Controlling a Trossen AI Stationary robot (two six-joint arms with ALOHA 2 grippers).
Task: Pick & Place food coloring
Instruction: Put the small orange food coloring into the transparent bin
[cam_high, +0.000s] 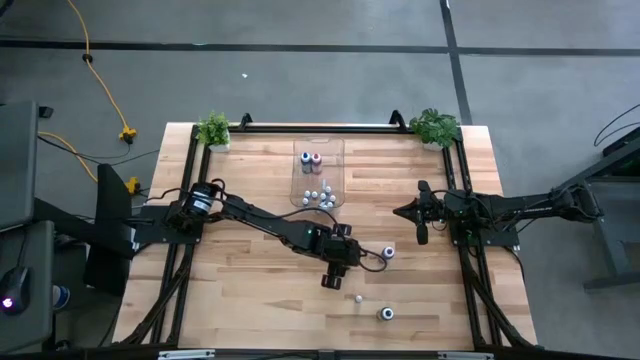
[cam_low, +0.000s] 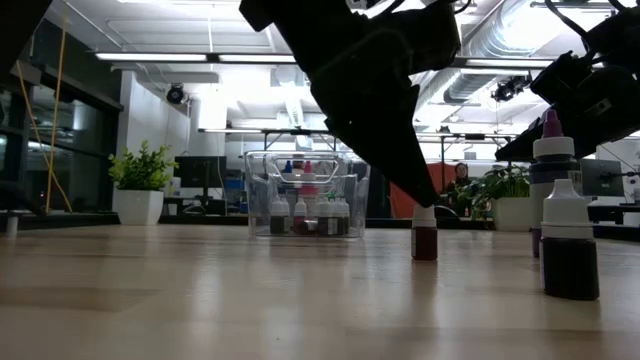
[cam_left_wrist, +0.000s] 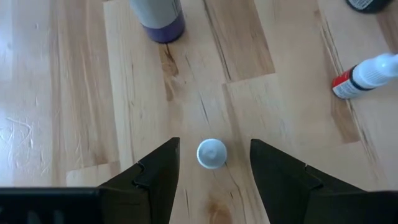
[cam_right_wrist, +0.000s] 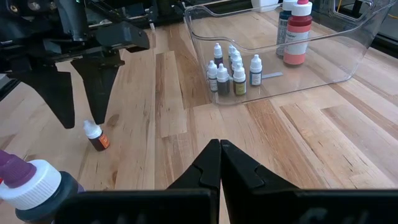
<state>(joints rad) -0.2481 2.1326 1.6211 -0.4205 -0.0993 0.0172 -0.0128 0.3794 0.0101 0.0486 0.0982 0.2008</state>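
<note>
A tiny food coloring bottle (cam_left_wrist: 212, 153) with a white cap and a dark reddish body (cam_right_wrist: 96, 138) stands upright on the wooden table (cam_high: 250, 300). My left gripper (cam_left_wrist: 215, 142) slants down over it, open. One finger stands on each side of the cap, with a gap showing on both sides. In the high view this bottle (cam_high: 358, 298) is near the table's front middle. Several more tiny bottles (cam_right_wrist: 231, 68) stand in the clear bin (cam_high: 318, 175). My right gripper (cam_right_wrist: 219, 152) waits shut at the table's right side (cam_high: 420, 215).
A larger purple bottle (cam_high: 388, 253) stands between the two arms, and a red-bodied one (cam_high: 386, 314) stands near the front edge. Two taller bottles (cam_right_wrist: 295, 31) stand at the bin's far end. Potted plants (cam_high: 213, 130) mark the far corners. Bare wood lies at the front left.
</note>
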